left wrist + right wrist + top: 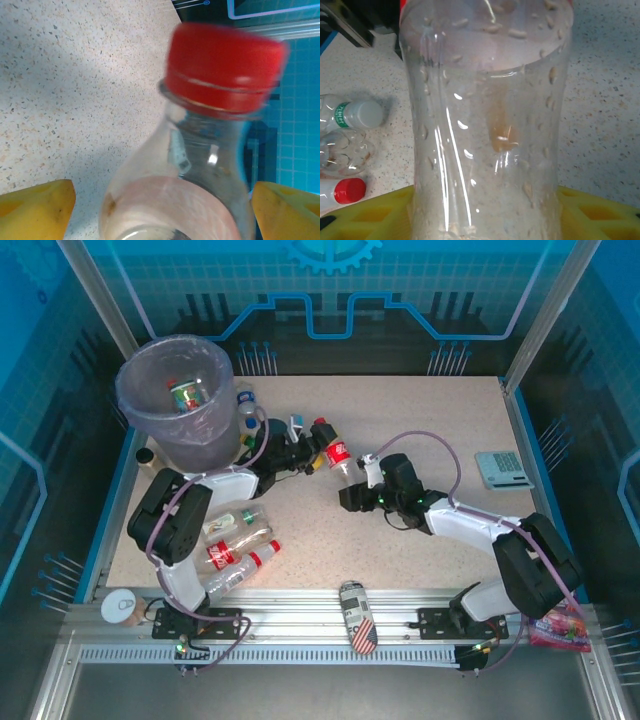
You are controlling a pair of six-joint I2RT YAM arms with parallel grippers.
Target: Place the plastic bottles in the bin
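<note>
Currently one held bottle [338,453] is mid-counter [440,410]. Right end effector [485,212] clamps its body; left end effector [162,207] straddles its neck, unclenched. One binned bottle [187,395] lies in the bin [135,400]. Three loose bottles [235,545] lie by the left base.

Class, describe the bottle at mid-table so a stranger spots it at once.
From the grey bin, look right to the table's middle. The red-capped bottle there is held by the right gripper, the left gripper open around its neck; other bottles lie loose.

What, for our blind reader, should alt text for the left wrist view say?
A clear plastic bottle with a red cap, close up, between the left gripper's open yellow fingertips. Speckled table behind.
</note>
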